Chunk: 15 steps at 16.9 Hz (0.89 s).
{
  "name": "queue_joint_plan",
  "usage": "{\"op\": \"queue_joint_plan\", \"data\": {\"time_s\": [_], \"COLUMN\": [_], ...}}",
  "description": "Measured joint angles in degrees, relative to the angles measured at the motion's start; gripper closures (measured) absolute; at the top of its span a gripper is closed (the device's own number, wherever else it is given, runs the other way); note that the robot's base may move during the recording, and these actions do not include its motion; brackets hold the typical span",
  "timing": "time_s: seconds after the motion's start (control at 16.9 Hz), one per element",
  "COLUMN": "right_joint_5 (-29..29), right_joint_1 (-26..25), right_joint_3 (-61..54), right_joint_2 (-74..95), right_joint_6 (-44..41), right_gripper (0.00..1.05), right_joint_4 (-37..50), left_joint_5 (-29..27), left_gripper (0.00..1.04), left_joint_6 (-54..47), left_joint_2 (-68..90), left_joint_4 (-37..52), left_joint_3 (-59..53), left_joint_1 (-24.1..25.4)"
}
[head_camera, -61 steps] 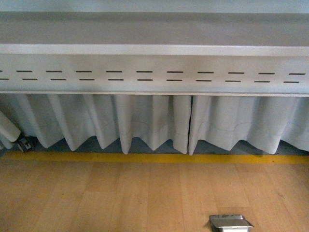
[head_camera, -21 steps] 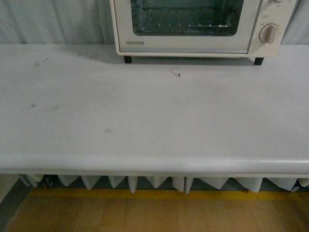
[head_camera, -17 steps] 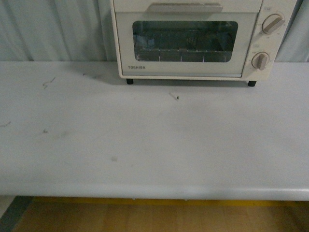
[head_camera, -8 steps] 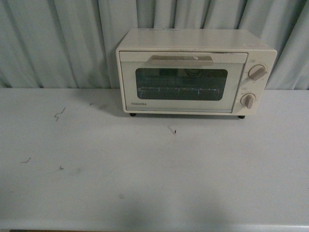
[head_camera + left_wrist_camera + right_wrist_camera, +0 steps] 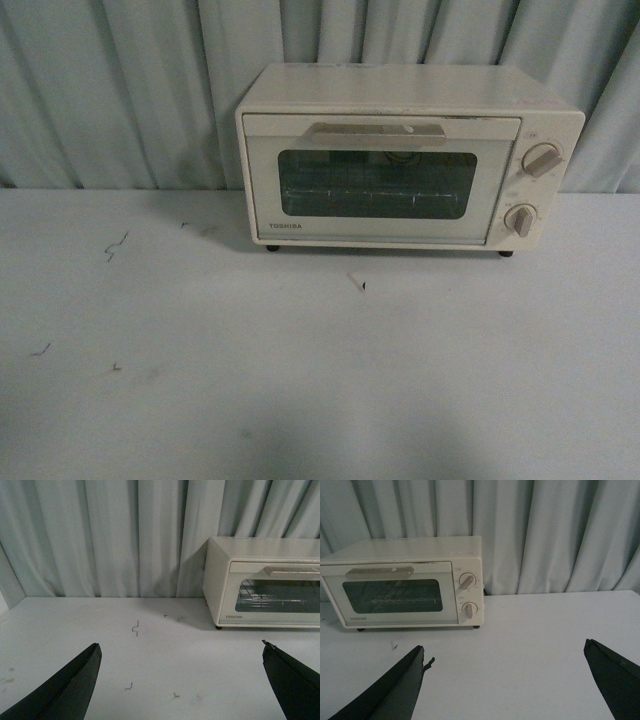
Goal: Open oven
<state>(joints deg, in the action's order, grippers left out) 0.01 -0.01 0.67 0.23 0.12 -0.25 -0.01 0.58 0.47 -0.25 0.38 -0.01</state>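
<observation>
**A:** Where does the oven (image 5: pixel 400 160) sit?

**B:** Upper centre of the front view, on the white table (image 5: pixel 300 380) and backed against the curtain (image 5: pixel 120 90). Its door is shut and faces the camera, its long side runs across the frame, and a wire rack (image 5: pixel 375 195) shows behind the glass.

**A:** And the grippers?

**B:** Only the wrist views show them: the left gripper (image 5: pixel 180 646) and the right gripper (image 5: pixel 505 646), jaws spread wide over the table.

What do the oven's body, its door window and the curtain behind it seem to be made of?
The oven body looks like painted sheet metal, cream and matt, with crisp folded edges. Its door window seems to be glass: dark and see-through. The curtain looks like pale woven cloth, hanging in soft folds.
</observation>
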Motion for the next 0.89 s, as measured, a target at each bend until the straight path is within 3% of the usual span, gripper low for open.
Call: {"op": "queue_joint_plan", "data": {"time_s": [0.71, 0.77, 0.83, 0.89], "right_joint_5": [0.0, 0.0, 0.0, 0.0], "right_joint_1": [0.0, 0.0, 0.0, 0.0], "right_joint_3": [0.0, 0.0, 0.0, 0.0], "right_joint_2": [0.0, 0.0, 0.0, 0.0], "right_joint_6": [0.0, 0.0, 0.0, 0.0], "right_gripper": [0.06, 0.06, 0.06, 0.06], "right_joint_4": [0.0, 0.0, 0.1, 0.1], "left_joint_5": [0.0, 1.4, 6.9, 7.8], "left_gripper": [0.07, 0.07, 0.07, 0.07], "left_joint_6": [0.0, 1.8, 9.4, 21.0], "left_joint_2": [0.0, 0.6, 7.2, 14.8], "left_joint_4": [0.1, -3.2, -13.3, -17.4], "left_joint_3": [0.0, 0.8, 5.4, 8.8], "left_joint_1": [0.0, 0.4, 0.8, -2.4]}}
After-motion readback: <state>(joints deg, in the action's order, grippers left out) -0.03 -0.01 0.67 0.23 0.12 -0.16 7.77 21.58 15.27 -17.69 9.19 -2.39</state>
